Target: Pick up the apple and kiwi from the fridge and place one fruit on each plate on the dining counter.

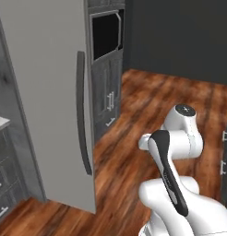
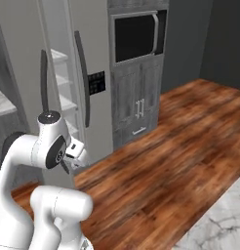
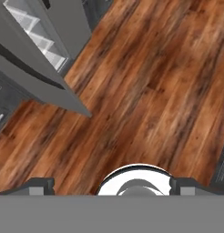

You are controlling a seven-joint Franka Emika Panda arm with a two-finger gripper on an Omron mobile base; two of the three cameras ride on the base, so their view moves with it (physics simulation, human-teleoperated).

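The fridge (image 1: 46, 92) stands tall and grey at the left of the left base view, one door swung out towards the camera, its long dark curved handle (image 1: 82, 115) running down the edge. From the right base view the door is open enough to show clear shelves (image 2: 61, 80) inside, pale and stacked, with the dark button panel (image 2: 96, 82) on the neighbouring door. No fruit can be made out on those shelves from here.

The arm (image 1: 173, 152) is folded up low over the wooden floor (image 1: 134, 133), well short of the fridge. The pincer (image 3: 111, 184) points down at the floorboards in the hand view, its two dark fingertips (image 3: 41, 184) set wide apart at the bottom edge, spread and holding nothing.

Beside the fridge sits a dark built-in oven (image 2: 136, 36) above grey cabinet doors (image 2: 136, 105). At the lower right corner of the right base view, a slice of white marble worktop (image 2: 219, 224) with grey veins pokes in.
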